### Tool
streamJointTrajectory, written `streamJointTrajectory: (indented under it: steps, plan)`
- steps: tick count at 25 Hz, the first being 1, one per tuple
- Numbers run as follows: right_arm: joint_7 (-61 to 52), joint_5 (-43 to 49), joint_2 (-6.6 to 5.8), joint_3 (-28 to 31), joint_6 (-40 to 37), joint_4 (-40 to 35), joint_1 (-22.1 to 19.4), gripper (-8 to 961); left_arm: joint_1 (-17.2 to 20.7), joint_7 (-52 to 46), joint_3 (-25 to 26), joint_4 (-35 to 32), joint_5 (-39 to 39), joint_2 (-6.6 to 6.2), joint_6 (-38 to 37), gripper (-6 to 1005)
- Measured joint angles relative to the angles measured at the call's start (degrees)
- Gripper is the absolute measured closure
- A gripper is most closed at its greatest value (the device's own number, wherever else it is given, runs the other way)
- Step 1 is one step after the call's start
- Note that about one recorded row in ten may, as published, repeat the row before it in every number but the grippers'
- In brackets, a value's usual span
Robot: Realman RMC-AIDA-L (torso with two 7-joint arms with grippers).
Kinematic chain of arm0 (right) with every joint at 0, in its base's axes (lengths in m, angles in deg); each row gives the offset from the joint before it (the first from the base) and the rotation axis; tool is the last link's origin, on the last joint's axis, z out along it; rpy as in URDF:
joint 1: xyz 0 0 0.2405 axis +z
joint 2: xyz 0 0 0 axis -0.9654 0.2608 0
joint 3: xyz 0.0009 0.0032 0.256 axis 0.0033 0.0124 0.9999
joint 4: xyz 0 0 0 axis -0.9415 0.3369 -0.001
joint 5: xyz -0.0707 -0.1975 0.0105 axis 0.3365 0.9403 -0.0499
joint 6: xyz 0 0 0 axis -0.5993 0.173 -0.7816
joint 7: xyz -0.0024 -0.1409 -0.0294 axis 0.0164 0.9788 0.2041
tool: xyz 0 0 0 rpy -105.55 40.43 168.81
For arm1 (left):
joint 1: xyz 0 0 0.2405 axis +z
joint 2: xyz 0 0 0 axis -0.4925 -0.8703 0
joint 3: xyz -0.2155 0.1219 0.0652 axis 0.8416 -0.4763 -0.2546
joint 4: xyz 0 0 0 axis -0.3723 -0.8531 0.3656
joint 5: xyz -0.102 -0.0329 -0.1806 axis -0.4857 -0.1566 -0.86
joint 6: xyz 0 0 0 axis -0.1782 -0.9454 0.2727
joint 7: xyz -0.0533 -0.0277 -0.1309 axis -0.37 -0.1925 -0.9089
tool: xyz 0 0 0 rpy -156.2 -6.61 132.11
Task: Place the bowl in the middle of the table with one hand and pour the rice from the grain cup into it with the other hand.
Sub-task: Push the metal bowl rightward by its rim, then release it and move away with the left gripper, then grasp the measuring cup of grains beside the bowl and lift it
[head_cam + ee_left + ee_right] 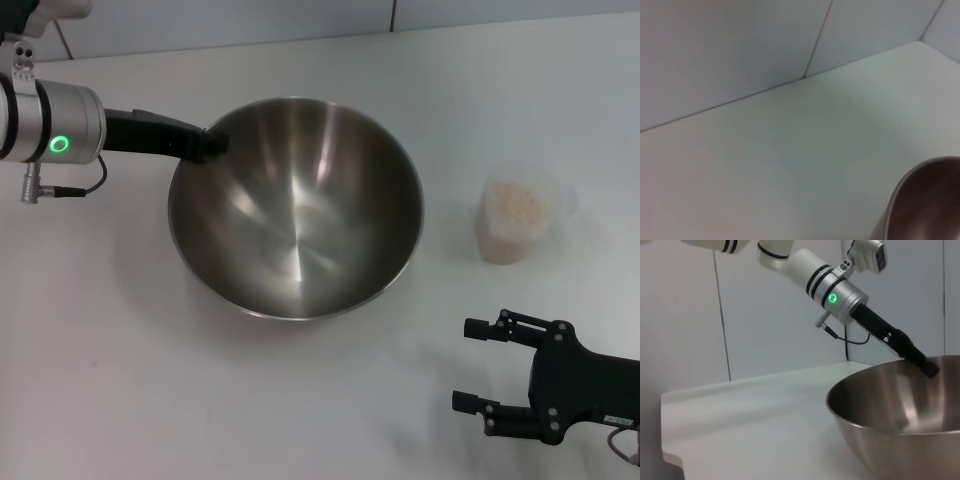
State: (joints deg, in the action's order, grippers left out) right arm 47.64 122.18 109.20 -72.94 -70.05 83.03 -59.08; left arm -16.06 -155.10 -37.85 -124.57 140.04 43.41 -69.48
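The left gripper [210, 143] pinched the rim of the bowl [295, 205] to position it mid-table [120, 380]; the right gripper [482, 365] waited, fingers spread, near the cup [515, 220] of rice [518, 203], ready to pour

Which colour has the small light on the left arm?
Green; the light shows best in the head view.

On my left wrist feed I see the white table [805, 150] running back to a pale panelled wall [730, 45] with a dark seam. The bowl [927, 205] shows only as a curved steel edge in one corner.
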Motion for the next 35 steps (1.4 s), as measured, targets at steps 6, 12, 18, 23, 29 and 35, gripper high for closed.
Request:
streamJointTrajectory:
  steps: [6, 12, 18, 23, 29, 35]
  plan:
    - [-0.01, 0.0, 0.05, 0.0, 0.01, 0.0, -0.11, 232, 0.68, 1.06, 0.13, -0.25, -2.69, -0.18, -0.39, 949]
    - [-0.01, 0.01, 0.08, 0.07, 0.23, 0.0, -0.16, 234, 1.1, 3.51, 0.37, -1.52, -2.96, -0.37, -2.58, 838]
    - [-0.04, -0.76, 0.46, 5.74, 2.55, 0.4, -2.3, 237, 9.21, 8.27, -0.27, -17.63, -4.63, -0.28, -10.43, 655]
    - [-0.02, -0.78, 1.89, 16.63, 6.5, -0.53, -5.78, 239, 13.88, 15.11, -0.32, -24.93, -6.89, -0.54, -18.4, 420]
    - [-0.01, -0.77, 4.86, 31.95, 15.23, -2.46, -8.77, 241, 21.66, 22.74, -0.66, -34.65, -7.83, -0.39, -30.37, 193]
    - [-0.1, -0.73, 7.79, 35.48, 22.47, -7.41, -8.0, 243, 23.66, 23.51, -0.79, -34.6, -7.94, -0.17, -30.09, 135]
